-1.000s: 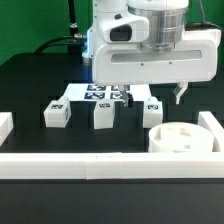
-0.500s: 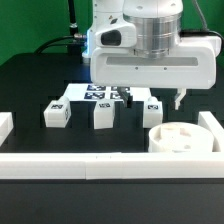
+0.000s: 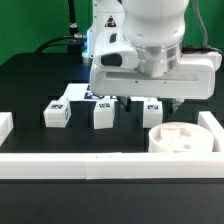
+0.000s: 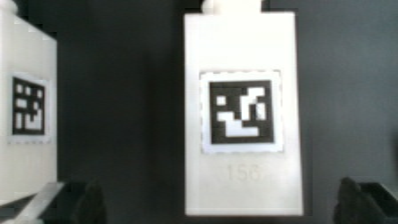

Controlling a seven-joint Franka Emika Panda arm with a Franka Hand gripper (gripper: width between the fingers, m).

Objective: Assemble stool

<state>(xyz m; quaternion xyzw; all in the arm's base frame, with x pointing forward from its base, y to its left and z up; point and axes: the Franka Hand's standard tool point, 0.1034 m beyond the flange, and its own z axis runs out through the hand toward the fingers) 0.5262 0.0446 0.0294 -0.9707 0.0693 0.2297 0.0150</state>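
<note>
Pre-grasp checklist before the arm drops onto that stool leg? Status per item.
1. gripper open: ok, the jaws stand wide, one on each side of the leg.
2. gripper empty: ok, nothing between the jaws but the leg.
3. leg within the jaw gap: ok, though it sits a little off centre in the wrist view.
4. neighbouring leg apart from the target: ok, a dark gap separates them.
5. seat out of the way: ok, it lies apart, nearer the camera, toward the exterior view's right.
6. height of the jaws above the leg: cannot tell.
</note>
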